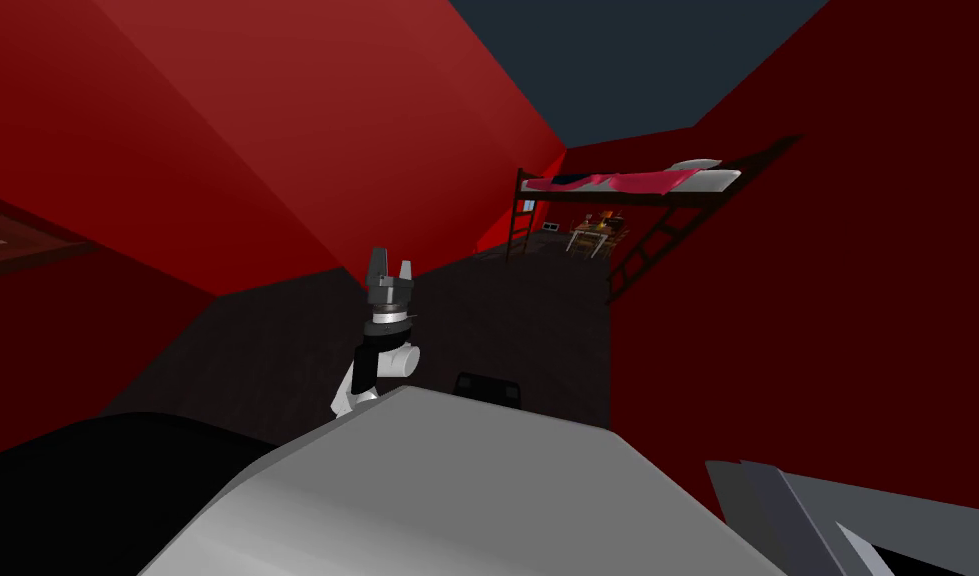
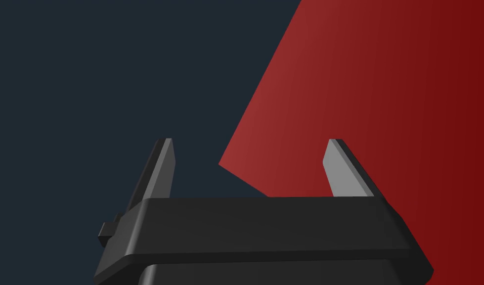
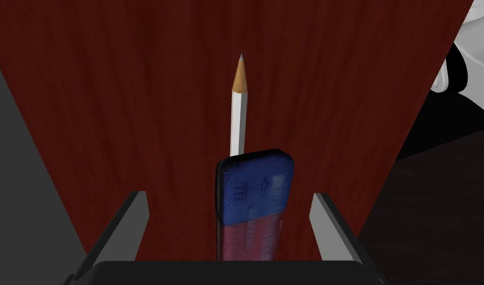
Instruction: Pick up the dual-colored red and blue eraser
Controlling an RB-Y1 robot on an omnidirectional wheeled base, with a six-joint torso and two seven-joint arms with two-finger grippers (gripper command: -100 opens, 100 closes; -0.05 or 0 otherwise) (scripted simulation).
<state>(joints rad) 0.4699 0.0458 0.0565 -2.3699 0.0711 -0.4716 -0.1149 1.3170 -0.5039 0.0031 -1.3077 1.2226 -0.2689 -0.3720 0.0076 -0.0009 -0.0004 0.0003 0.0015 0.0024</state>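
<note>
Spread right pincer point(image 3: 229, 195) astride eraser point(image 3: 255, 198)

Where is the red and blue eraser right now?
In the right wrist view, the eraser lies on a dark red wood-grained surface between the open fingers of the right gripper, touching neither; a white pencil lies just beyond its blue end.

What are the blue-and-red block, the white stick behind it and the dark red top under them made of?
Eraser: probably rubber, matt, with rounded corners and faint print.
Pencil: likely painted wood, its sharpened cone bare tan.
Surface: looks like dark red wood, streaky grain.
</note>
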